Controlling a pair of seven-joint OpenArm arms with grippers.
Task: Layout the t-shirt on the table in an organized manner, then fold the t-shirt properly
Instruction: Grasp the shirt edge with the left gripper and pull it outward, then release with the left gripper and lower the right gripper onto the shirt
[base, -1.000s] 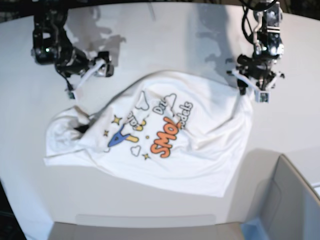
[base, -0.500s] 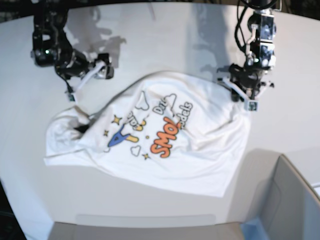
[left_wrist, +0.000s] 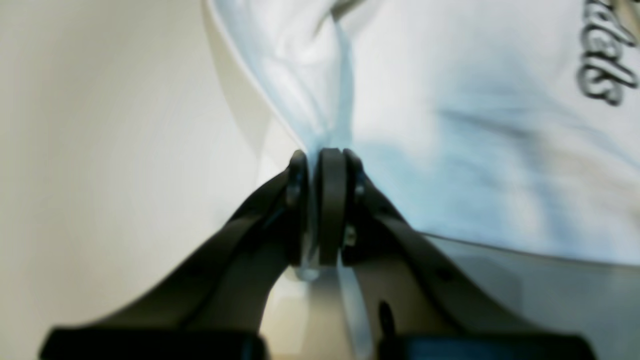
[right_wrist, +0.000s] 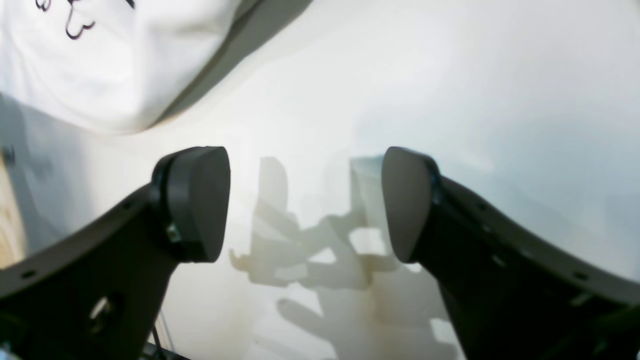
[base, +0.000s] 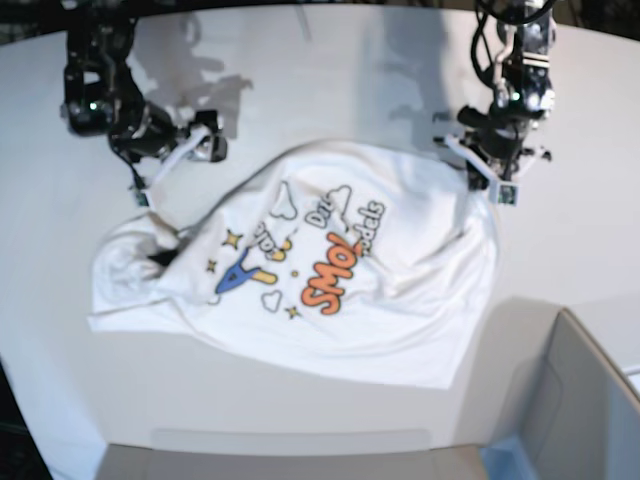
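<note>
On the white table (base: 330, 60) the t-shirt (base: 400, 300) lies rumpled, print up, its edge pinched between the clamped fingers of the left gripper (left_wrist: 320, 210), while the right gripper (right_wrist: 305, 200) hangs spread wide over bare tabletop.

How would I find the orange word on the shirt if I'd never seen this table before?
Start at the big smooth white table; a crumpled white cotton t-shirt lies across its middle. On the shirt's front print, right of a small blue rocket shape, sits the slanted orange word "SMOL". It is the only large orange lettering; the shapes around it are white clouds and yellow stars.
</note>
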